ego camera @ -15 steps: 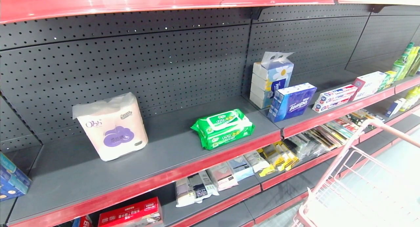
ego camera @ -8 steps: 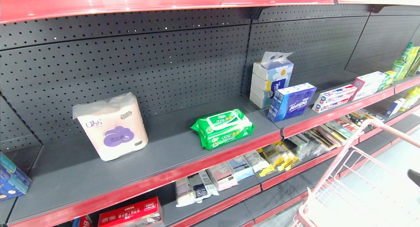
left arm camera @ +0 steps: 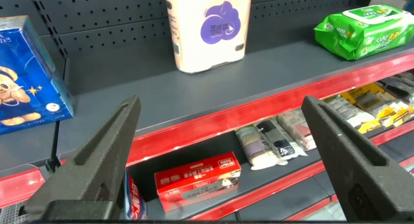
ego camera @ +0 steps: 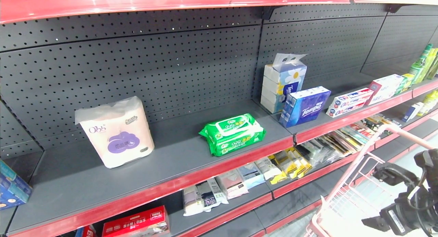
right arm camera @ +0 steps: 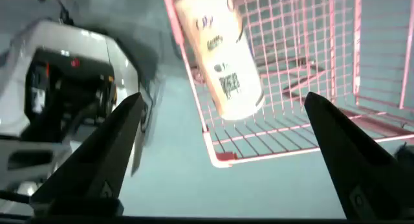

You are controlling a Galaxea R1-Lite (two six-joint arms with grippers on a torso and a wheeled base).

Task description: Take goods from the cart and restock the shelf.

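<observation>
From where I stand, the job looks to be at the fetching stage. The right end effector hangs over the pink cart with its fingers spread wide and nothing between them. Just below it a pale pack of toilet paper lies in the wire basket, close against one corner. The left end effector is also fully open and empty, and faces the front edge of the shelf. On that shelf a pack of toilet paper and a green pack of wet wipes sit well apart, with bare space between them. I'd say the next move is for the right arm to go down into the basket, clear of the wire wall. It would need its fingers lined up across the pack's narrow side before closing.
</observation>
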